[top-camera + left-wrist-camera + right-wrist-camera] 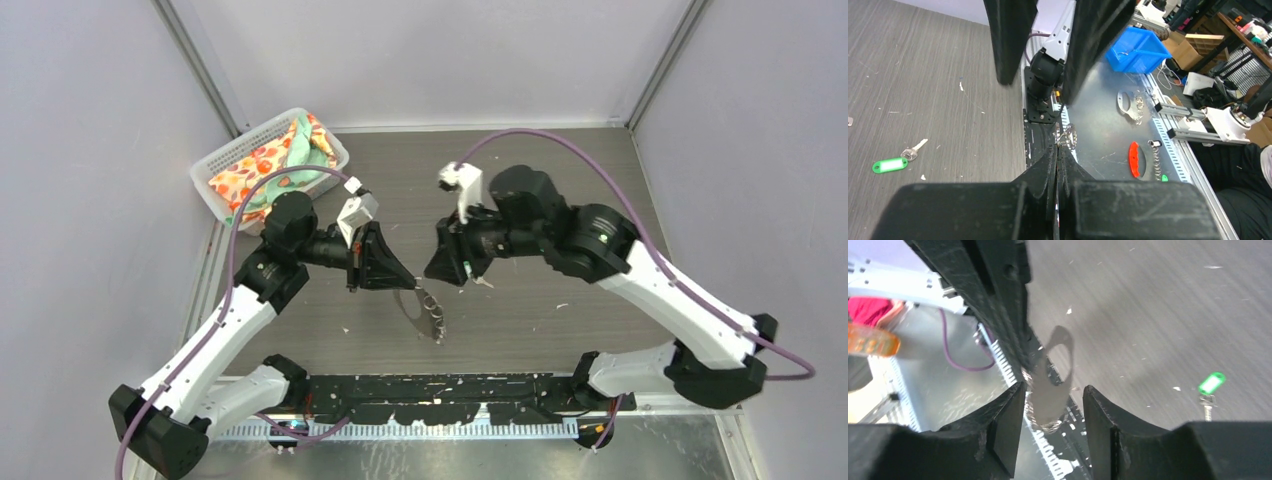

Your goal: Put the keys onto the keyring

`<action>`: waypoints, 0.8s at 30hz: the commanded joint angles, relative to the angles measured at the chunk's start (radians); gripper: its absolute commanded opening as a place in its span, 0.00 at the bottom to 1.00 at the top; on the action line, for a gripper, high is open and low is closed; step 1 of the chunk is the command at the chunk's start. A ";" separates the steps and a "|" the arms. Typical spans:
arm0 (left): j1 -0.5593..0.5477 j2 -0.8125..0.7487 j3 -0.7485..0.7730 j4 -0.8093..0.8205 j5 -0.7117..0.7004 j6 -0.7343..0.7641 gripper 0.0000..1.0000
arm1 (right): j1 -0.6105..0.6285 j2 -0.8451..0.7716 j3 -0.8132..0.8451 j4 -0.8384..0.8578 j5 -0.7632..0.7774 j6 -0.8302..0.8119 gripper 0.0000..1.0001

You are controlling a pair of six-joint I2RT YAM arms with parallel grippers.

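The table [560, 200], dark and wood-grained, lies under the keyring [1047, 407], which is held up above it. The left arm [225, 330] reaches in from the keyring's left and the right arm [660, 290] from its right, so the two wrists face each other across it. The basket [222, 152], of white mesh, stands well apart from the keyring, far off to its left and behind it. A cloth [275, 160] printed in orange and green lies bunched inside.

The left claw [1058, 152] is clamped tight on the keyring, its fingers pressed together with no gap between them. The thin grey metal hangs down from the tips, with small ring links bunched at its low end. That low end hangs clear of the table.

The right claw [1054, 389] stands partly spread, with both fingers short of the keyring. A gap shows between the metal and either finger, so this claw grips nothing.

The key [890, 165] with the green tag lies flat on the table to the right of the keyring, near it but clearly apart. It is threaded on nothing, and its silver blade points away from the tag.
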 commanded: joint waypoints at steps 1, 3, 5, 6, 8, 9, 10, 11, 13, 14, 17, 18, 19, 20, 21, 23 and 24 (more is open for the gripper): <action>-0.006 -0.045 -0.001 0.048 -0.060 -0.038 0.00 | -0.030 -0.211 -0.163 0.221 0.149 0.067 0.57; -0.006 -0.061 -0.005 0.034 -0.123 -0.026 0.00 | -0.031 -0.289 -0.255 0.292 0.159 0.092 0.63; -0.005 -0.076 -0.016 0.032 -0.179 -0.014 0.00 | -0.032 -0.340 -0.339 0.336 0.163 0.115 0.66; -0.006 -0.081 -0.020 0.033 -0.196 -0.005 0.00 | -0.031 -0.357 -0.370 0.350 0.166 0.123 0.67; -0.006 -0.086 -0.022 0.031 -0.225 0.009 0.00 | -0.032 -0.383 -0.438 0.413 0.161 0.149 0.69; -0.005 -0.087 -0.021 0.026 -0.238 0.019 0.00 | -0.030 -0.390 -0.466 0.448 0.155 0.156 0.71; -0.006 -0.088 -0.019 0.021 -0.245 0.032 0.00 | -0.031 -0.390 -0.487 0.480 0.150 0.163 0.73; -0.006 -0.089 -0.018 0.015 -0.255 0.044 0.00 | -0.031 -0.387 -0.501 0.506 0.148 0.166 0.74; -0.006 -0.093 -0.016 0.005 -0.278 0.067 0.00 | -0.028 -0.365 -0.514 0.550 0.138 0.167 0.78; -0.005 -0.096 -0.015 -0.002 -0.290 0.079 0.00 | -0.027 -0.354 -0.520 0.573 0.126 0.164 0.80; -0.006 -0.102 -0.010 -0.023 -0.310 0.101 0.00 | -0.006 -0.320 -0.532 0.621 0.124 0.135 0.83; -0.006 -0.105 -0.011 -0.023 -0.311 0.103 0.00 | 0.002 -0.310 -0.532 0.628 0.128 0.123 0.83; -0.006 -0.107 -0.012 -0.023 -0.316 0.104 0.00 | 0.006 -0.299 -0.533 0.638 0.127 0.116 0.83; -0.006 -0.110 -0.013 -0.025 -0.320 0.104 0.00 | 0.012 -0.293 -0.535 0.642 0.124 0.107 0.81; -0.006 -0.111 -0.012 -0.027 -0.323 0.105 0.00 | 0.015 -0.289 -0.538 0.646 0.128 0.096 0.78; -0.006 -0.113 -0.010 -0.032 -0.324 0.106 0.00 | 0.017 -0.286 -0.543 0.646 0.133 0.088 0.68; -0.006 -0.114 -0.010 -0.033 -0.325 0.107 0.00 | 0.019 -0.286 -0.547 0.646 0.140 0.085 0.62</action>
